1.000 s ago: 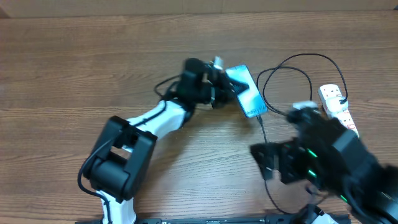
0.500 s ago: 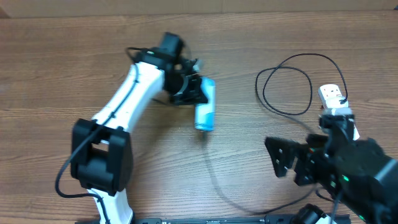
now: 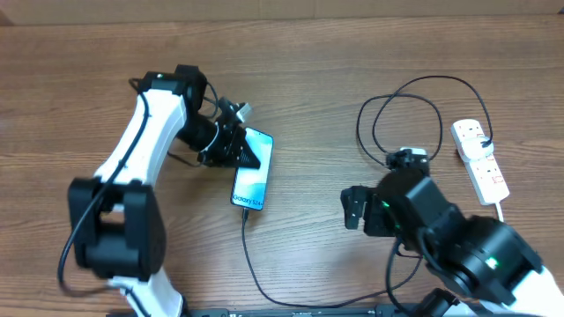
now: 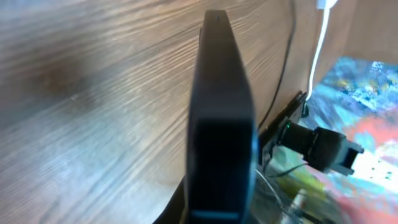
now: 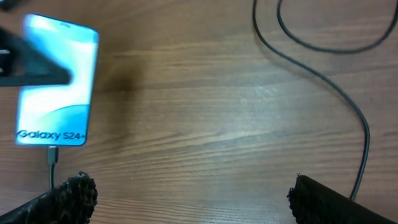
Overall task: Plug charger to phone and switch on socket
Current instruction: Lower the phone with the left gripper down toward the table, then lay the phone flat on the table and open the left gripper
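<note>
Moved left: phone point(image 3: 252, 174), charger point(image 5: 51, 155) plugged; left fingers point(image 3: 233, 148) grasping phone, right fingers point(image 5: 76, 190) spread.

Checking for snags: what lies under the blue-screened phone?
Only the brown wooden table shows around the slim blue-screened phone; the thin black cable leaves its lower end. The spot beneath is covered by the phone itself.

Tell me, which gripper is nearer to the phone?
Left. The left gripper holds the phone by its left side. The right gripper hangs open, clear of it, on the socket's side.
</note>
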